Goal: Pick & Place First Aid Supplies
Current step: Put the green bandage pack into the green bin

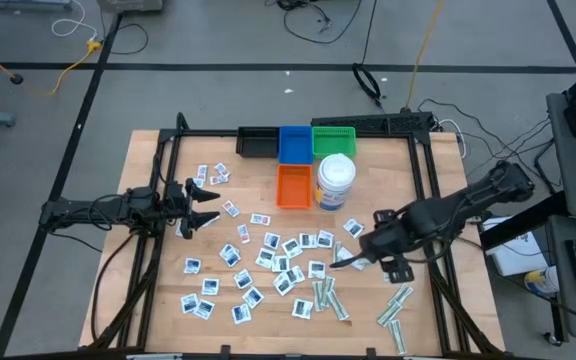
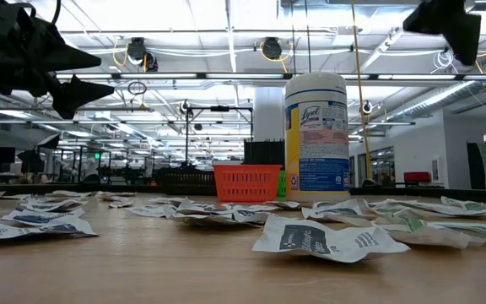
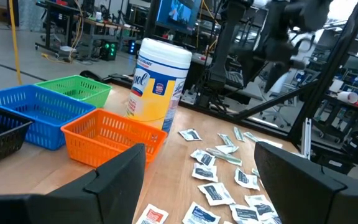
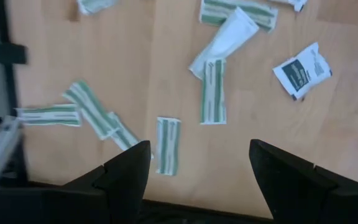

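— Right gripper [image 1: 342,262], what is it doing?
— Hanging over the table [image 1: 158,300] toward its right edge, fingers spread, empty, above the grey-green strips [image 4: 212,99].
— And the left gripper [image 1: 208,204]?
— Near the left edge, raised, jaws apart, nothing between them.
— Where are the packets [image 1: 273,262]?
— Scattered flat across the middle and front of the table, short of the orange basket [image 1: 293,186] and wipes canister [image 1: 335,182].

A pale wooden table [image 1: 158,300] carries scattered small square white packets [image 1: 268,262] and narrow grey-green wrapped strips [image 1: 330,300]. Black [image 1: 257,143], blue [image 1: 294,143], green [image 1: 333,139] and orange [image 1: 294,186] plastic baskets and a white wipes canister [image 1: 335,182] stand at its far side.
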Robot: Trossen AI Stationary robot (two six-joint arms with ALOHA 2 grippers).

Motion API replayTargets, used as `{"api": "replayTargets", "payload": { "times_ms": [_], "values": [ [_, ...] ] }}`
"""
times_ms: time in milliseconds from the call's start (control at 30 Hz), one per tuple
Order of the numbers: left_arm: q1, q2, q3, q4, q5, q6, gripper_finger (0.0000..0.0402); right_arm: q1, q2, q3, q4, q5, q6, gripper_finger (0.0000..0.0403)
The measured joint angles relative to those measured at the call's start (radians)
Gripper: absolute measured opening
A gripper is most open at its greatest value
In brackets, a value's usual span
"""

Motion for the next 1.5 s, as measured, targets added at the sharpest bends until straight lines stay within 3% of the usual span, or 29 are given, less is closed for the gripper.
{"api": "replayTargets", "payload": {
  "times_ms": [333, 633, 1033, 1233, 1500],
  "values": [
    [0.000, 0.000, 0.000, 0.000, 0.000, 0.000, 0.0305, 0.000, 0.000, -0.285, 0.265, 0.002, 0.052, 0.0267],
    [0.000, 0.000, 0.000, 0.000, 0.000, 0.000, 0.0306, -0.010, 0.000, -0.460, 0.421, 0.081, 0.049, 0.0267],
    [0.000, 0.000, 0.000, 0.000, 0.000, 0.000, 0.0306, -0.043, 0.104, -0.522, 0.574, 0.074, -0.038, 0.0264],
    [0.000, 0.000, 0.000, 0.000, 0.000, 0.000, 0.0306, -0.045, 0.126, -0.522, 0.592, 0.074, -0.058, 0.0224],
    [0.000, 0.000, 0.000, 0.000, 0.000, 0.000, 0.0306, -0.046, 0.126, -0.522, 0.609, 0.071, -0.058, 0.0113]
  ]
}}
